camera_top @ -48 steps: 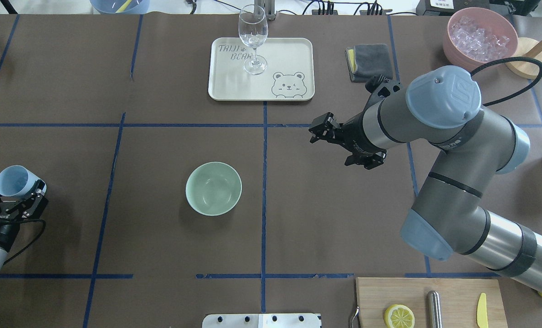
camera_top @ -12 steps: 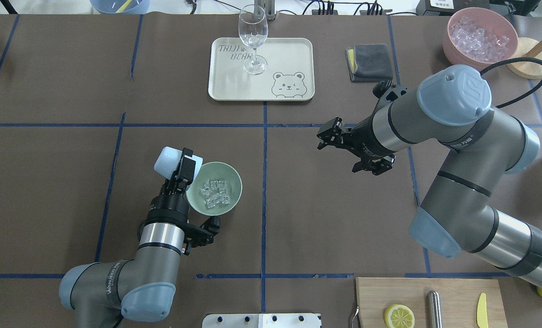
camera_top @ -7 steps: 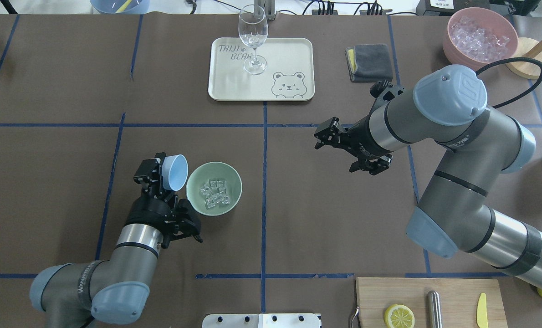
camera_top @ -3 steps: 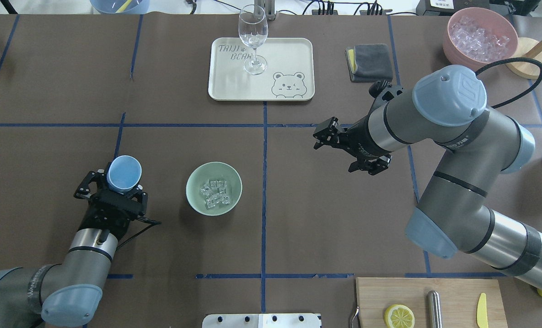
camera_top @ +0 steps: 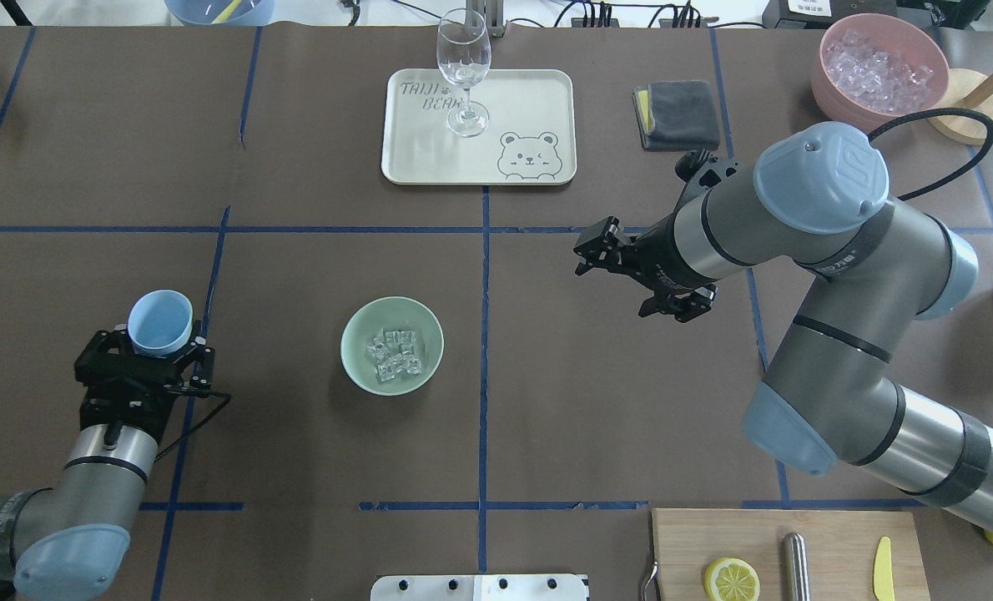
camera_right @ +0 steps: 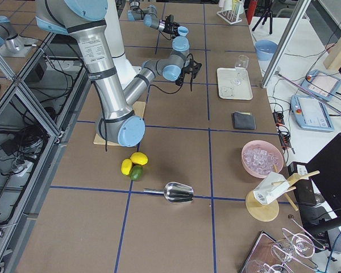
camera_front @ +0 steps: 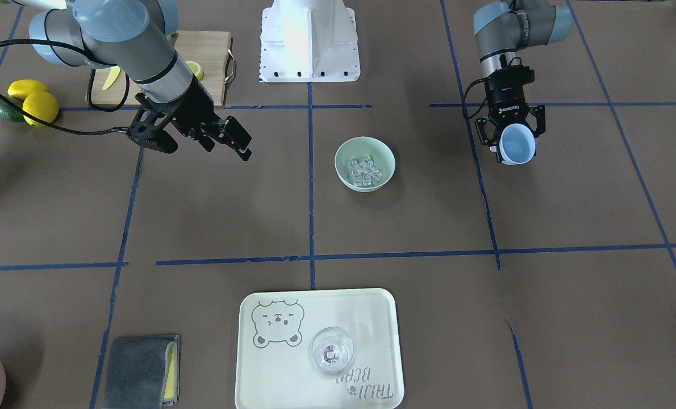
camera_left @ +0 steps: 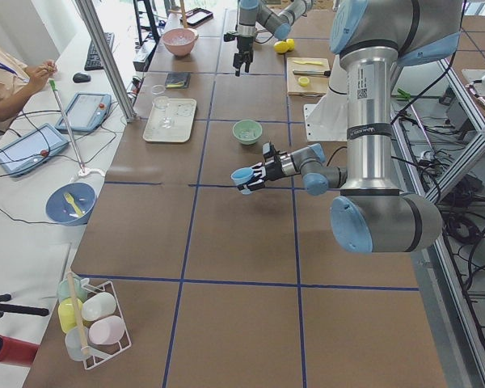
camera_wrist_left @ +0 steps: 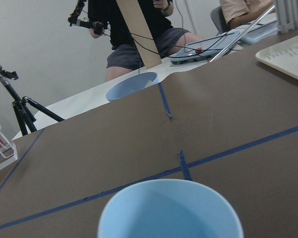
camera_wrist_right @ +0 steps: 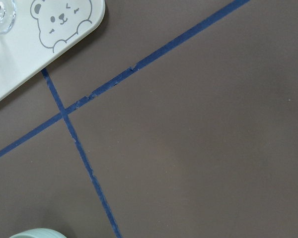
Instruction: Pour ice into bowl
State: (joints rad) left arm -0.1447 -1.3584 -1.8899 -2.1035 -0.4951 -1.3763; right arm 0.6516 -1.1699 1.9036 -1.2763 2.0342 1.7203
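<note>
So at this point the ice [camera_top: 393, 355] was sitting in the bowl [camera_top: 355, 367], a little heap of clear cubes at the bottom. The bowl itself was upright on the brown table [camera_top: 613, 401], just left of the middle blue tape line.

The left gripper [camera_top: 161, 335] was well off to the bowl's left, roughly over another tape line. Its arm came in from the near-left corner with the forearm pointing away from the base and the wrist about level. Its fingers were clamped on either side of a blue cup [camera_top: 160, 323]. The cup was upright with its mouth up, and from the left wrist cam the inside looked empty.

The right arm was folded up with its elbow high, the forearm reaching in toward the table's middle. The right gripper [camera_top: 580, 259] hung above bare table, angled down, well to the right of the bowl and not touching anything. Its fingers were spread apart with nothing between them. Its wrist cam mostly looked down on tape lines, with a sliver of the bowl's rim at the bottom edge.

Further back there was a cream tray [camera_top: 538, 92] with a wine glass [camera_top: 463, 67] standing on it, and a pink bowl [camera_top: 830, 96] full of more ice in the far right corner.
</note>
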